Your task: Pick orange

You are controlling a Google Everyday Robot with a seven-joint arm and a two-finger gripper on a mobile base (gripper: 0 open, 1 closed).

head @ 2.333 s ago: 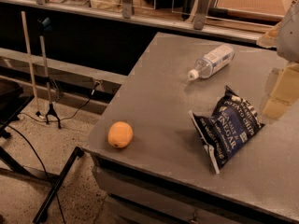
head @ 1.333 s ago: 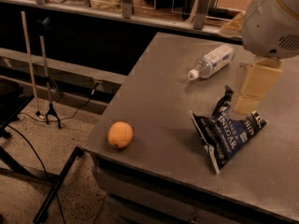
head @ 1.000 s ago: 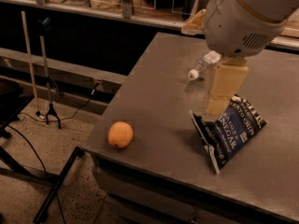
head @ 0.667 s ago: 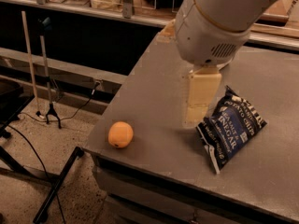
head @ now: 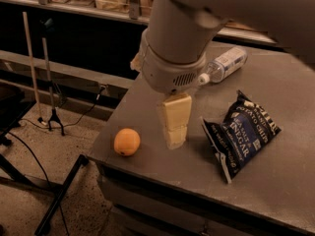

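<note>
Orange [head: 127, 141] at lower left of centre, resting on the grey table [head: 162, 173] close to its front left corner, just inside the edge and lit warmly from above

Gripper [head: 174, 137] in the middle of the frame: a cream-coloured block pointing straight down from the bulky grey wrist [head: 172, 68] of the arm, which fills the upper centre and runs off the top right. Tip over the tabletop, touching or above it, cannot tell which. Placed just right of the orange and apart from it, a strip of bare table between the two. How far open, not to be told from this angle; nothing seen in its hold

Blue chip bag [head: 241, 134] right of centre, lying flat and crumpled, white lettering up, near the gripper but not touching it. Clear plastic bottle [head: 225, 63] on its side in the upper right, white label, cap end toward the wrist

Speckled floor [head: 29, 200] along the left side, with a thin tripod stand [head: 50, 87] at upper left and dark cables trailing beside it
</note>
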